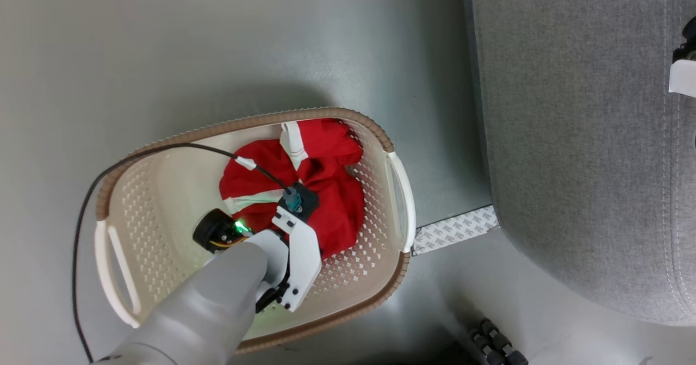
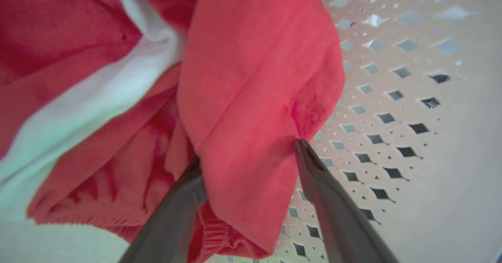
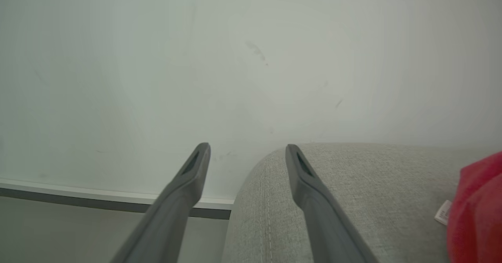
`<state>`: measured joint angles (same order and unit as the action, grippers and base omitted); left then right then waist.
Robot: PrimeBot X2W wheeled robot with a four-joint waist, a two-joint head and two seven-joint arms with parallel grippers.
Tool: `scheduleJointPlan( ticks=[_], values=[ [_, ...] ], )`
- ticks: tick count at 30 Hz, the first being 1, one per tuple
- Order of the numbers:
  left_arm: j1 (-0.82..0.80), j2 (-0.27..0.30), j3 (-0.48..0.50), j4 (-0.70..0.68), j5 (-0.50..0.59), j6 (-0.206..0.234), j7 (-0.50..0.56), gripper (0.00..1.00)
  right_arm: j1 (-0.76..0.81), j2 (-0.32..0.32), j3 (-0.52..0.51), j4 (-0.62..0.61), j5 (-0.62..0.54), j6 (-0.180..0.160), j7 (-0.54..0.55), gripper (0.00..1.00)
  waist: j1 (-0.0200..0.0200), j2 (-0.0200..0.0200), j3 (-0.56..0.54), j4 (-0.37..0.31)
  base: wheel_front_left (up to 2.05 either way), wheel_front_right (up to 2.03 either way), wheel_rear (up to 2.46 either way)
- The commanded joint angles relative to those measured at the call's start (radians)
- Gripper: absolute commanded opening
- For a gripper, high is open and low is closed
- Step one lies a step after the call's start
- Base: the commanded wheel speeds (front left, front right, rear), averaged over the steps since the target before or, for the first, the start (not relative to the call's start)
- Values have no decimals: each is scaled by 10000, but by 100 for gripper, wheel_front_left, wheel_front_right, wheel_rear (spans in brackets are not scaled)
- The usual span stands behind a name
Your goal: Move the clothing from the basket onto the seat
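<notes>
The cream basket [image 1: 380, 136] with a brown rim stands on the floor left of the grey seat [image 1: 576, 136]. Crumpled red clothing [image 1: 326, 191] with white stripes lies in the basket's right half. My left arm [image 1: 293, 240] reaches down into the basket onto the pile. In the left wrist view my left gripper [image 2: 247, 151] is open, its fingers straddling a fold of the red clothing [image 2: 251, 78], with the perforated basket wall [image 2: 411, 98] behind. My right gripper [image 3: 247, 145] is open and holds nothing, hovering over the seat [image 3: 353, 184]. Another red garment [image 3: 478, 208] with a white tag lies on the seat.
A black cable [image 1: 87, 202] loops from my left wrist over the basket's left rim. A patterned tape strip [image 1: 455, 229] lies on the grey floor between basket and seat. Dark ribbed parts [image 1: 497, 346] show at the bottom. A pale wall [image 3: 235, 59] and skirting stand behind the seat.
</notes>
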<state>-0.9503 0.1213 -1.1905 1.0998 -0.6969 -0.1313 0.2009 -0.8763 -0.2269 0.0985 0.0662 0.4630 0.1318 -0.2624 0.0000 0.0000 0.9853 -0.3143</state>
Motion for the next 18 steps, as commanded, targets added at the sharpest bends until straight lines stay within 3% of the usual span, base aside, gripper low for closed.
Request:
scheduleJointPlan(
  ticks=[1,3,18],
  values=[
    [-139,140,-175,-48,-213,20,80,89,-79,5,11,-6,23,-23,-32,100,0,0,40,-55,0,0,0],
    [-190,207,-368,-156,-456,20,8,0,-82,40,17,4,18,-23,-32,100,0,0,48,-87,0,0,0],
    [-89,352,-869,-643,-1228,19,-1106,0,168,-38,-38,233,-113,-23,-32,100,0,0,-725,132,0,0,0]
  ],
)
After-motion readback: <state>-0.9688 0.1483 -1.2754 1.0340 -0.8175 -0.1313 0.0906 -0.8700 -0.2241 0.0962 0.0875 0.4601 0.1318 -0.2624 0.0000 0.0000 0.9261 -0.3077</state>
